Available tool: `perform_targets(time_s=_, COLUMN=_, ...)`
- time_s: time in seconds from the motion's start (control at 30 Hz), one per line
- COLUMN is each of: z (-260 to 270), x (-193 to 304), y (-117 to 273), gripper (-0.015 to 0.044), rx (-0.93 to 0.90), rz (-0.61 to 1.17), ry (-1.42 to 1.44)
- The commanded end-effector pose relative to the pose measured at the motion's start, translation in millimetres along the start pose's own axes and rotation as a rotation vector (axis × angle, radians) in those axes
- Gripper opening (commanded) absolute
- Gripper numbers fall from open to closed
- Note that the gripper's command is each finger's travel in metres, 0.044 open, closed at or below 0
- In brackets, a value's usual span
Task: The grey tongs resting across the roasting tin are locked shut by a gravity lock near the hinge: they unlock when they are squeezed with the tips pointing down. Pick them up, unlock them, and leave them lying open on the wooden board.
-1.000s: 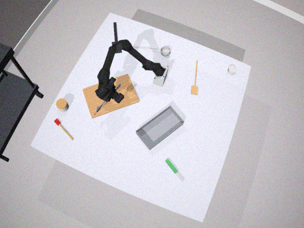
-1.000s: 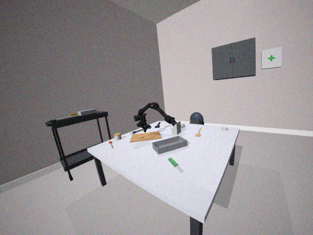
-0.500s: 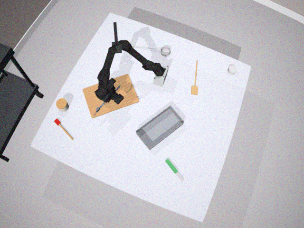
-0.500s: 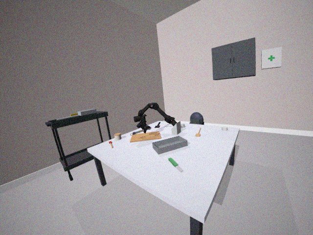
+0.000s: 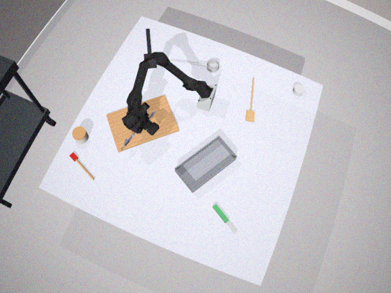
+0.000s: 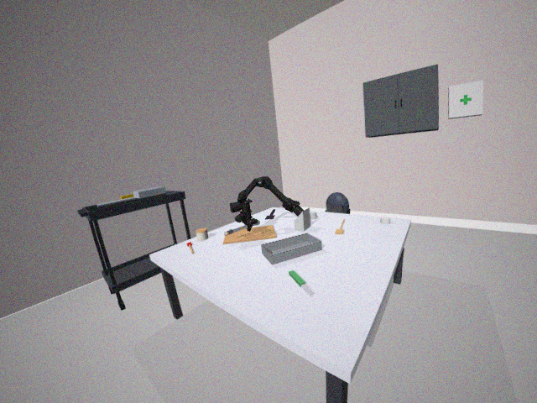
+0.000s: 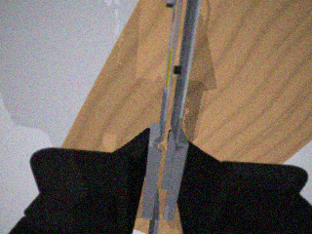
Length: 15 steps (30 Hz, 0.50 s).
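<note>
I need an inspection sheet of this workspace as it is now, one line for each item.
Surface: white table, carries all items.
Job's things: grey tongs held over the wooden board, arms close together; roasting tin holds nothing.
Clutter: red-headed spatula, wooden spatula, green-handled tool, cork-lidded jar, metal ladle, small white cup.
Grippers: claw shut on the tongs.
Cables: nothing seen.
Surroundings: black cart beside table; grey wall cabinet; green-cross sign.
</note>
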<state>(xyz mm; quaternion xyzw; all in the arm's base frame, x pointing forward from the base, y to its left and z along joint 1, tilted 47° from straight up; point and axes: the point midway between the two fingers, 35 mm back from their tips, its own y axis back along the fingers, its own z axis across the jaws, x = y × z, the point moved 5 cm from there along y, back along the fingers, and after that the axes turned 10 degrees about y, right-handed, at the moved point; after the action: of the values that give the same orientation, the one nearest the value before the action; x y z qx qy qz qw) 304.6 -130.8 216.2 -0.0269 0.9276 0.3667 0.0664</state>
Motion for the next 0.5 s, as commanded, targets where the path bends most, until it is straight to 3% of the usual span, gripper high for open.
perform_targets(time_s=0.0, z=1.7, x=-0.4, y=-1.5, gripper=-0.0150, rx=-0.005, rz=-0.001, ry=0.008)
perform_targets(time_s=0.47, z=0.3, x=0.0, y=-0.3, gripper=0.0217, rx=0.000, rz=0.000, ry=0.001)
